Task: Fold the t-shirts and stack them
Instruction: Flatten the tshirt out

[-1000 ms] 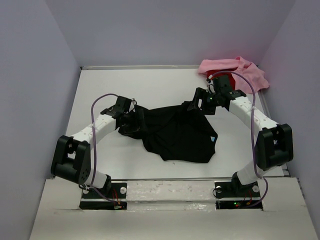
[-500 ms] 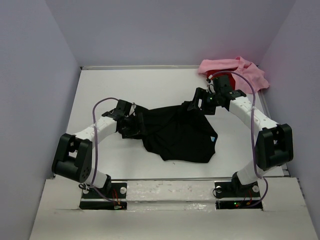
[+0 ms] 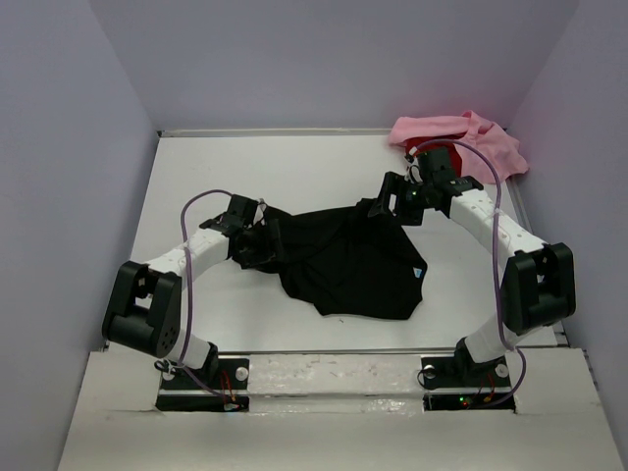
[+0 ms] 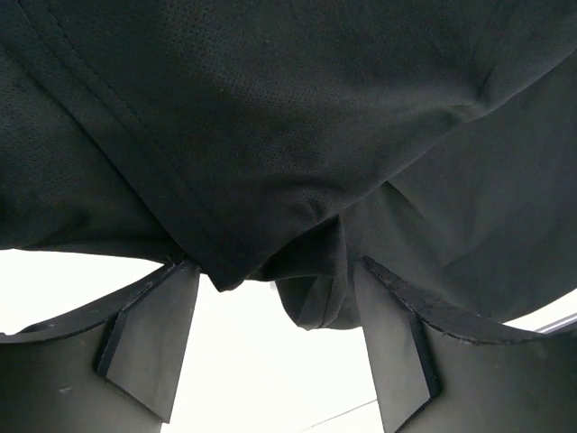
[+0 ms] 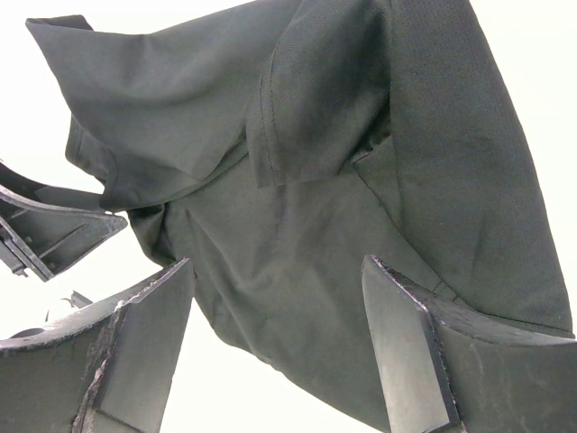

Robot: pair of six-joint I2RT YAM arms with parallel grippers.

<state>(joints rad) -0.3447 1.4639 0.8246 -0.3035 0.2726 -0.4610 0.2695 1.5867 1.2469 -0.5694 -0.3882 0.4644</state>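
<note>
The left gripper (image 3: 257,240) sat at the left edge of the black t-shirt (image 3: 353,260). Its fingers (image 4: 149,343) were spread, with a doubled hem fold hanging between them but not pinched. The shirt lay crumpled in the middle of the surface (image 3: 294,167) and looked thin, limp and light. It would likely sag and slip unless caught at a hem or seam, where the cloth is thickest. The right gripper (image 3: 386,206) hovered at the shirt's far right corner, its fingers (image 5: 406,352) likewise apart over a sleeve hem, holding nothing. Beyond it, in the far right corner, the pink t-shirt (image 3: 471,137) lay bunched over a sliver of the red t-shirt (image 3: 406,148).
</note>
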